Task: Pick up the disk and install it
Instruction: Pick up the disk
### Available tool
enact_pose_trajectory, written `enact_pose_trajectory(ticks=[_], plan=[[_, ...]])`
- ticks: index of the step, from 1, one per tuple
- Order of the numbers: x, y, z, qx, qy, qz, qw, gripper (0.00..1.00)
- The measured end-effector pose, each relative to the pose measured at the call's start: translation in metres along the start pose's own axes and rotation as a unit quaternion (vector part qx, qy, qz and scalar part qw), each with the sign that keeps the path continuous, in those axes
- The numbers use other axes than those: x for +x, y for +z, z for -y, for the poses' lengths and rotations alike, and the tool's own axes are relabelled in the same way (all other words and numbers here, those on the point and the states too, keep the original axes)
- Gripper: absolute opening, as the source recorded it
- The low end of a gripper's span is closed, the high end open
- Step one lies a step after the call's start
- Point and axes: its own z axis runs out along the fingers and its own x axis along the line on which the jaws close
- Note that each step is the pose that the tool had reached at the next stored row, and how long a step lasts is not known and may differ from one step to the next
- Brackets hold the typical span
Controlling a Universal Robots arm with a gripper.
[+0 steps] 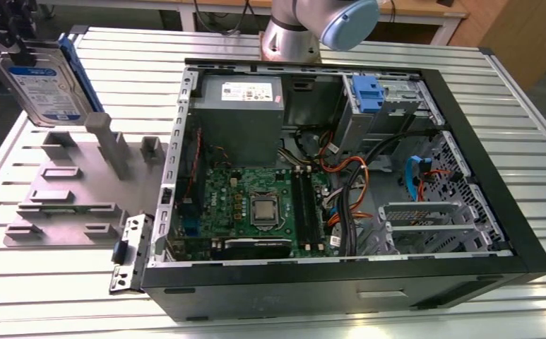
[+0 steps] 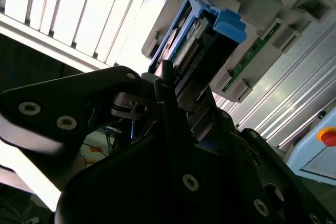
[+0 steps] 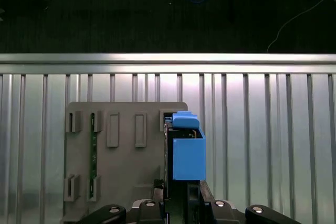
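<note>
Silver-grey disk upright in the hand

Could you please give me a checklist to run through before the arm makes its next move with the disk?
1. Gripper shut on the disk: ok.
2. Disk hangs above the grey fixture, apart from it: ok.
3. Blue side rail on the disk: ok.
4. Computer case open on top: ok.
5. Drive bay free to take the disk: cannot tell.
6. Cables out of the way: cannot tell.
</note>
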Motion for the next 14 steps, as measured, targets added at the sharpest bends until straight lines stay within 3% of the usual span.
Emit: enact_pose_trajectory(ticks=[14], plan=[[-0.0003,-0.0099,-0.0004,0.0001,0.000,0.0000,1.00000,0.35]])
